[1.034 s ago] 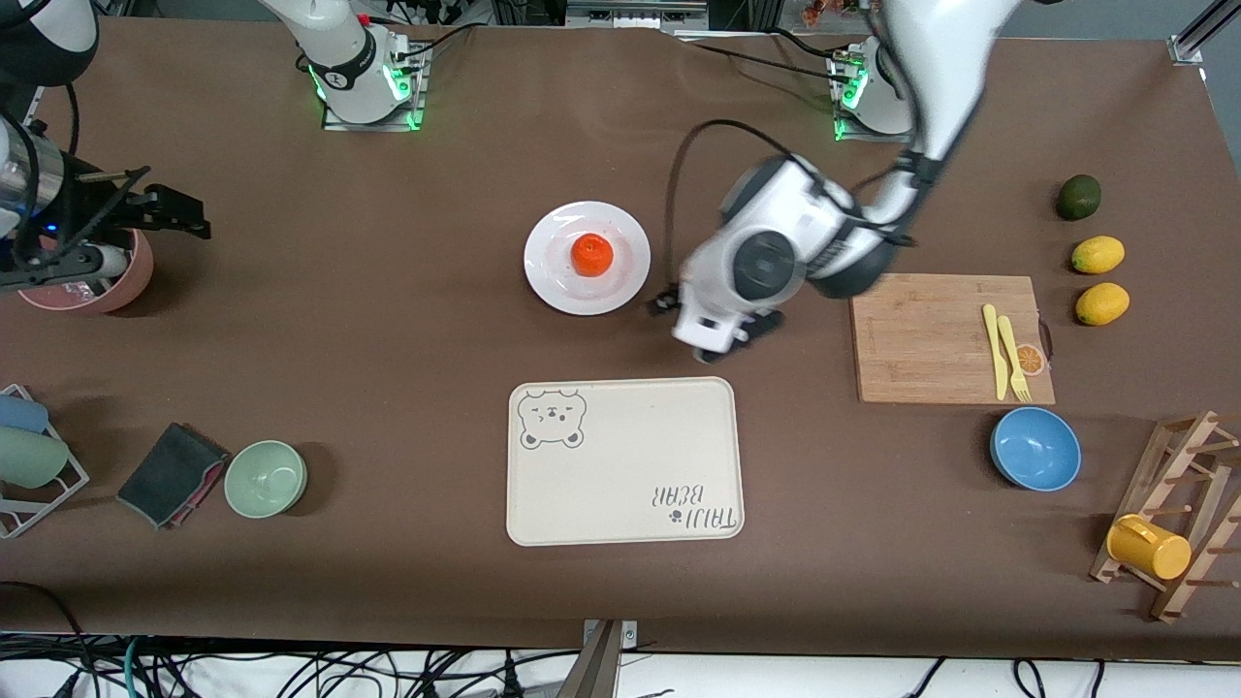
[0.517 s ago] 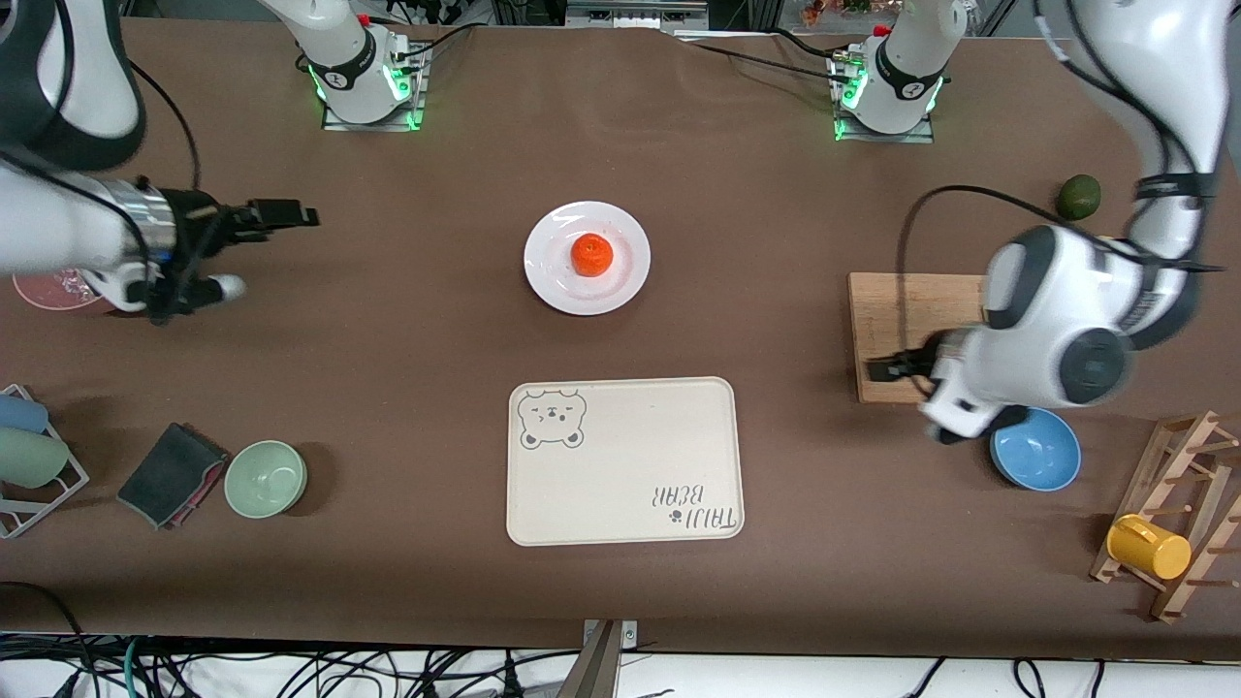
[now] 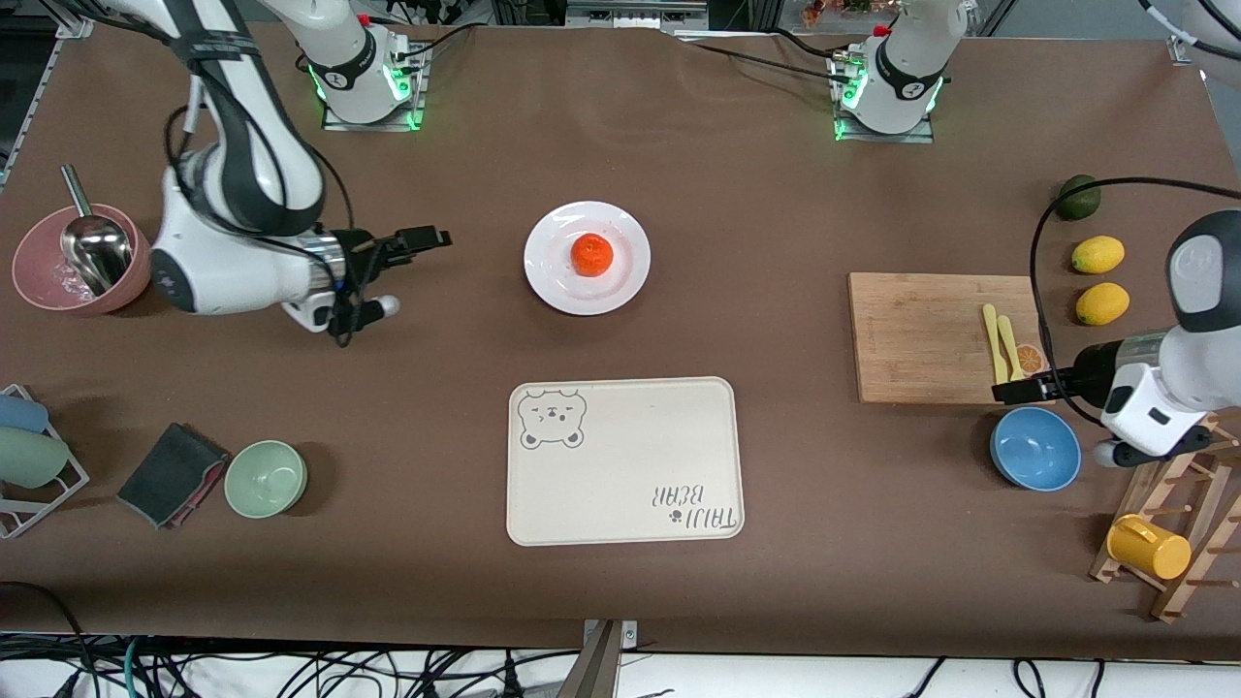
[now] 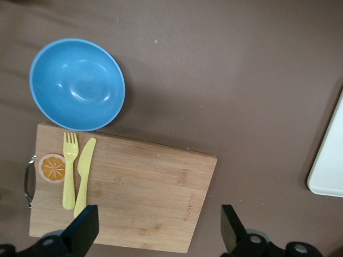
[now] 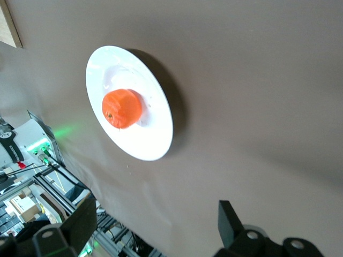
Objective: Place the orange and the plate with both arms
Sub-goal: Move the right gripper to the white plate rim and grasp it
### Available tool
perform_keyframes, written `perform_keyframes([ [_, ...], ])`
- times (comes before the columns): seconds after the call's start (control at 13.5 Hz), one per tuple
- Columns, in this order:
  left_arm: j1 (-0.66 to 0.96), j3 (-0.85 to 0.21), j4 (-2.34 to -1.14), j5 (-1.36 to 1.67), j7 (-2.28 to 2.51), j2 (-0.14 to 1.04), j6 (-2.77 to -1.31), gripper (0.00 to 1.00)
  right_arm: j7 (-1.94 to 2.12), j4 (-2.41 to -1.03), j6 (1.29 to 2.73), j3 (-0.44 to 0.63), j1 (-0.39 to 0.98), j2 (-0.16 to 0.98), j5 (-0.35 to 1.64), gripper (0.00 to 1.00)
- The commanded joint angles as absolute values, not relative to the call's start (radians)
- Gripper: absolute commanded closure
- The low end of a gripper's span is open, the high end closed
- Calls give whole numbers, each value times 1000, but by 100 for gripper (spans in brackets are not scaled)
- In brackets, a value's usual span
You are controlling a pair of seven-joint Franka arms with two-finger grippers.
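The orange [image 3: 591,254] lies in the middle of the white plate [image 3: 555,286], which rests mid-table, farther from the front camera than the cream tray. In the right wrist view the orange [image 5: 122,108] and the plate [image 5: 153,142] lie ahead of the fingers. My right gripper [image 3: 425,240] hangs open and empty beside the plate, toward the right arm's end, pointing at it. My left gripper [image 3: 1013,391] is open and empty over the edge of the cutting board by the blue bowl; its wrist view shows the gripper [image 4: 159,231] above the board [image 4: 139,198].
A cream bear tray [image 3: 620,460] lies nearer the camera than the plate. The cutting board [image 3: 921,334] carries a yellow fork and knife; a blue bowl [image 3: 1035,448], lemons [image 3: 1097,254], an avocado and a wooden rack are around it. A green bowl [image 3: 266,477] and pink bowl [image 3: 39,281] stand at the right arm's end.
The left arm swung away from beside the plate to the cutting board and blue bowl. The right arm came from the pink bowl toward the plate. Both grippers stayed open.
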State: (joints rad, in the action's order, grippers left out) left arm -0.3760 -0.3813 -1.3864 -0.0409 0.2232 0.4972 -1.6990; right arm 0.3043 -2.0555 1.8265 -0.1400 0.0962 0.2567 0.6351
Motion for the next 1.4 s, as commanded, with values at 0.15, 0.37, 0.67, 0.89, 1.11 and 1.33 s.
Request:
perform_keyframes([
  [0.15,-380,-376,-1381,-69,209,381,-1586,0,715,-2100,1907,-153,84,444,984,0],
  [0.37,-383,-376,-1391,-68,198,326,-1552,0,834,-2091,1954,-156,113,535,1115,0],
  [0.67,-100,-114,-1508,-54,94,181,-1557,0,851,-2091,2095,-156,199,572,1212,0],
  [0.89,-26,-32,-1551,-11,34,108,-1552,0,871,-2091,2114,-156,216,575,1221,0],
  [1.11,-23,-31,-1546,15,60,94,-1552,0,871,-2091,2180,-156,251,587,1221,1],
  [1.33,-21,-21,-1563,28,86,86,-1543,0,873,-2091,2250,-156,304,588,1220,24],
])
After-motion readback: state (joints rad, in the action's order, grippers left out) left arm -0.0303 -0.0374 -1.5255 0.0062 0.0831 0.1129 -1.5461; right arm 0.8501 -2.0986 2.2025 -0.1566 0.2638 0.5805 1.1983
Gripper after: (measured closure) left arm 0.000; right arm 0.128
